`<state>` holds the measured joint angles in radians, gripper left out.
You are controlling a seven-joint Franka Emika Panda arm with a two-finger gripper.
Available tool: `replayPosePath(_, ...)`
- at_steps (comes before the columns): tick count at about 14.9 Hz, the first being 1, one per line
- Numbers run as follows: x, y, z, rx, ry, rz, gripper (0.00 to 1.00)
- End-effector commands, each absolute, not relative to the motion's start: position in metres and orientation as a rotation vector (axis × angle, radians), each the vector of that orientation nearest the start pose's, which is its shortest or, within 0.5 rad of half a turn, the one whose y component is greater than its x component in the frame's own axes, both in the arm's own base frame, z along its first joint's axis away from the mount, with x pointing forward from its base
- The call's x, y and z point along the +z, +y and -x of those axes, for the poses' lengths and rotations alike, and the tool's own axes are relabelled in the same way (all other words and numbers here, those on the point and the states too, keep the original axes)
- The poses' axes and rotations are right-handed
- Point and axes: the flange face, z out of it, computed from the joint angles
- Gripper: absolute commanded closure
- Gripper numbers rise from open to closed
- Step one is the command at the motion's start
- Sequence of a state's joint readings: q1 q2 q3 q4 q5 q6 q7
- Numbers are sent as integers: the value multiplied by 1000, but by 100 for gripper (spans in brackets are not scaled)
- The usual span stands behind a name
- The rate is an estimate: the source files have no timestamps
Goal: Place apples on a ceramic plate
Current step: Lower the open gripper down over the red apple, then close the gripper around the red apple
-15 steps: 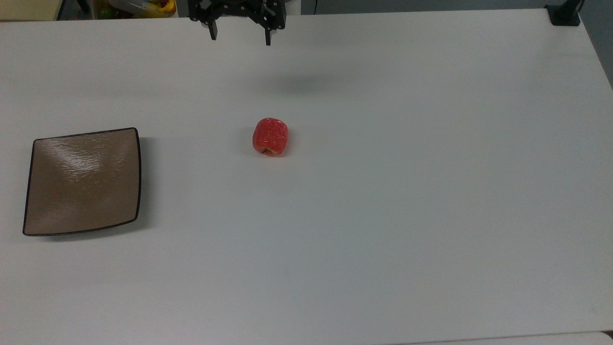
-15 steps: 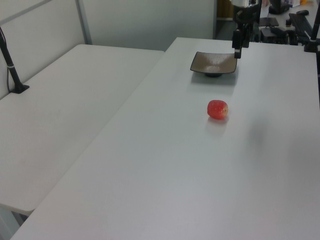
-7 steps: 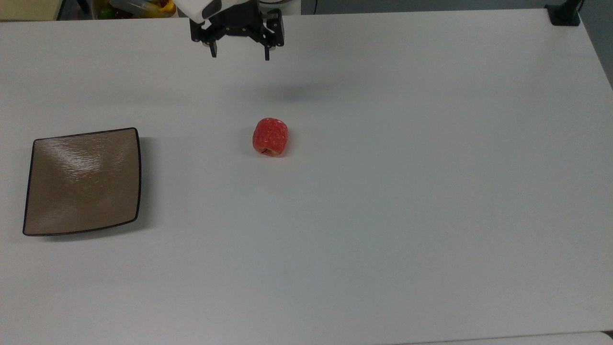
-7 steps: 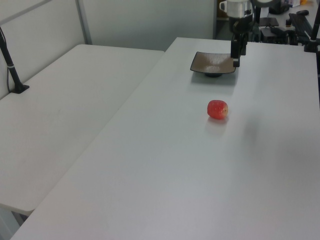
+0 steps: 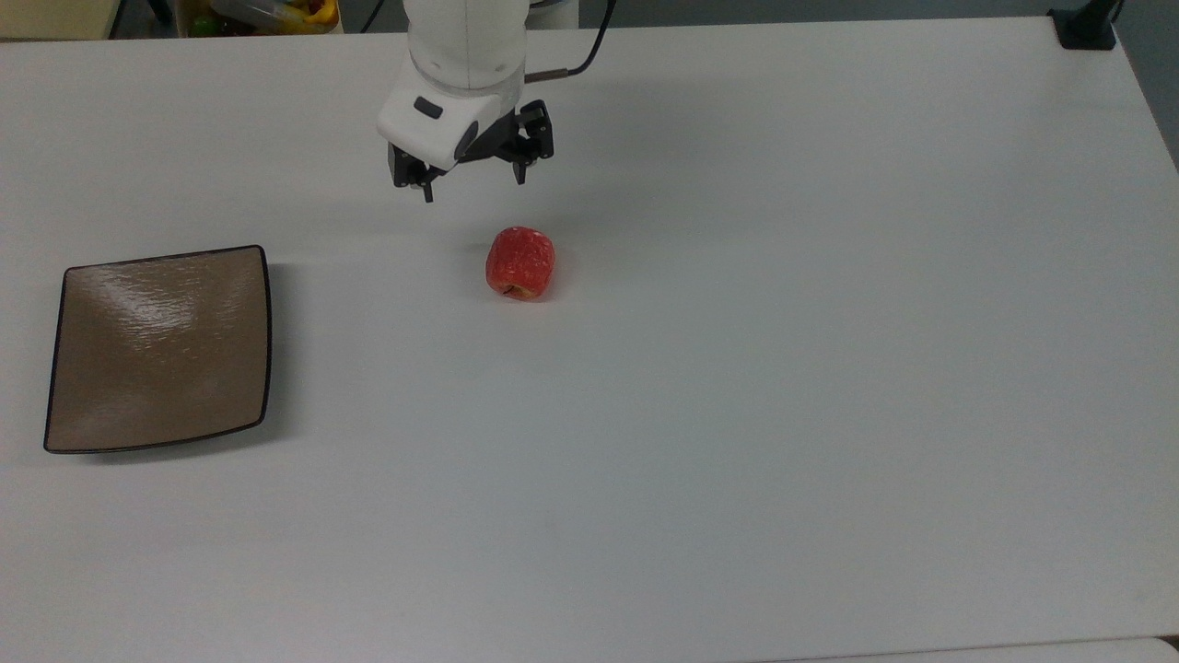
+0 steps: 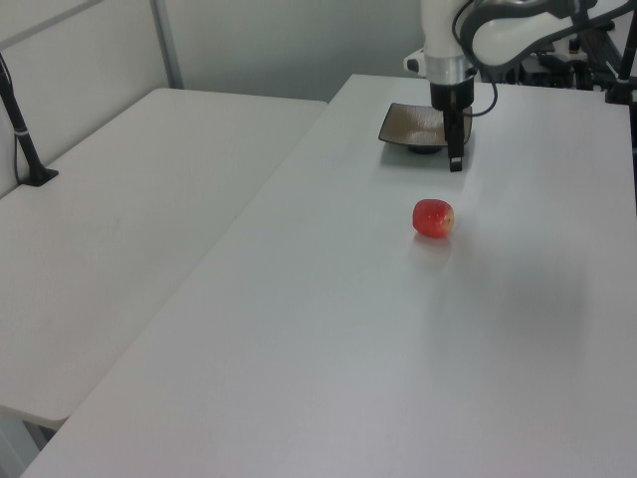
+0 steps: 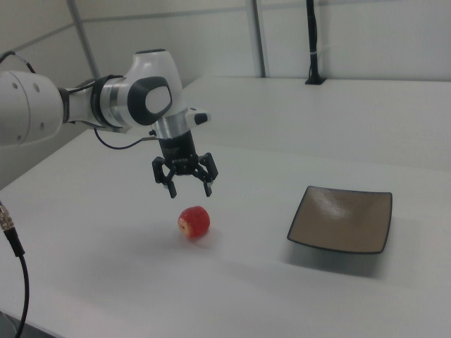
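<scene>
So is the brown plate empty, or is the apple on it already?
Empty. The plate shows only its bare glossy surface, and the apple sits apart on the white table.

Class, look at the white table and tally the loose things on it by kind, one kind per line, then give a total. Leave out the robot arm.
Apple: 1, red, lying on the bare table
Ceramic plate: 1, square, tan-brown, with nothing on it
Total: 2
</scene>
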<state>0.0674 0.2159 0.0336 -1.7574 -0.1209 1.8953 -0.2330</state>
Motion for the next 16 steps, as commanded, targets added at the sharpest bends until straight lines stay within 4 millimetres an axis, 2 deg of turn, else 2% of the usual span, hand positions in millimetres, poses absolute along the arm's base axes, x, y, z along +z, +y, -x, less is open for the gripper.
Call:
replayPosePath(1, 419, 65, -621, 119, -690, 3166, 0)
replayPosePath(4, 392, 75, -628, 143, -724, 3154, 0)
replayPosePath(8, 377, 78, -633, 108, -586, 3182, 0)
replayPosePath(13, 355, 83, -635, 155, -606, 3186, 0)
replayPosePath(16, 353, 84, -635, 160, -611, 3185, 0)
